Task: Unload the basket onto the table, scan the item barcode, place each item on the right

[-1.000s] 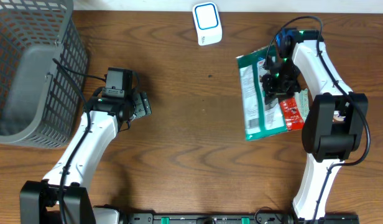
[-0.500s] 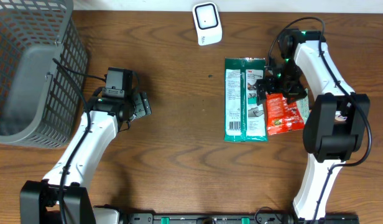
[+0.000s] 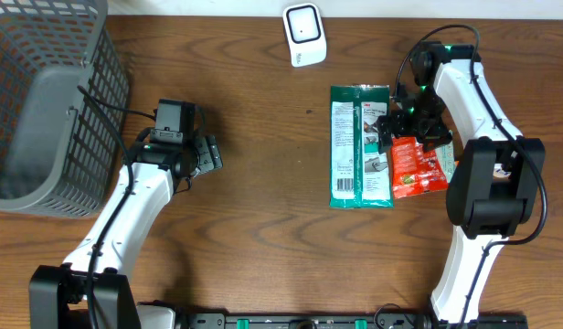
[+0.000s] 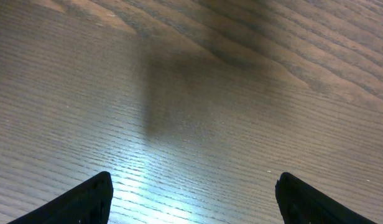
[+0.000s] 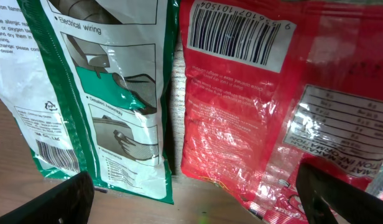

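Right gripper (image 3: 402, 128): jaws apart, holding nothing, over the flat green-and-white plastic packet (image 3: 359, 146) and the red crinkled plastic pouch (image 3: 417, 167), which lie side by side on the brown wooden table (image 3: 263, 201). Left gripper (image 3: 207, 153): jaws apart, empty, well apart from both items. White handheld scanner (image 3: 304, 35) at the far edge; judged not yet scanned; legible print: "Electrical wiring" and a pouch barcode ending "101504".

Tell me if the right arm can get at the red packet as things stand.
Probably yes. The right end effector hangs open directly over the red packet, which lies flat on the table beside the green packet. Nothing covers it, and its barcode faces up.
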Robot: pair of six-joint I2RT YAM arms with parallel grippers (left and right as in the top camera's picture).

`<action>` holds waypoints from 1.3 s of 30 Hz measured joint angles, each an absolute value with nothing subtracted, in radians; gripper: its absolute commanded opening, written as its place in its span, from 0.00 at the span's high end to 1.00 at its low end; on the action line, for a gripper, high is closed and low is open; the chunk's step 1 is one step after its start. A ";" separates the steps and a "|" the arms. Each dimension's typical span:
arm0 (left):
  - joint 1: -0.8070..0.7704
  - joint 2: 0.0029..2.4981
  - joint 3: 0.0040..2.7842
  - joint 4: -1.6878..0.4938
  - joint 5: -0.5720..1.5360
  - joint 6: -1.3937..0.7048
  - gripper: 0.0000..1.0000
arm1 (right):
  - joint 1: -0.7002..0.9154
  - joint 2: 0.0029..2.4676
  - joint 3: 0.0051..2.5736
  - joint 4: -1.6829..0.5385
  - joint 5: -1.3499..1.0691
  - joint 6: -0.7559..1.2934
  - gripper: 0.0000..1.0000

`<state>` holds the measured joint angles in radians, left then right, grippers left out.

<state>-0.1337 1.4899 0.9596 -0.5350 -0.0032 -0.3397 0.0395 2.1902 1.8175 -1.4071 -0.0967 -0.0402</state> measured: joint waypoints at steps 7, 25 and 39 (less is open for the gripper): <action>-0.134 1.490 0.960 -0.535 -0.003 -0.340 0.16 | 0.039 2.190 1.818 -1.407 -0.097 -0.040 0.01; -0.134 0.896 0.960 -0.535 -0.004 -0.340 0.16 | 0.039 2.190 1.819 -1.404 -0.097 -0.040 0.01; -0.102 0.305 0.945 -0.760 -0.007 -0.340 0.16 | 0.039 2.190 1.821 -1.405 -0.097 -0.040 0.01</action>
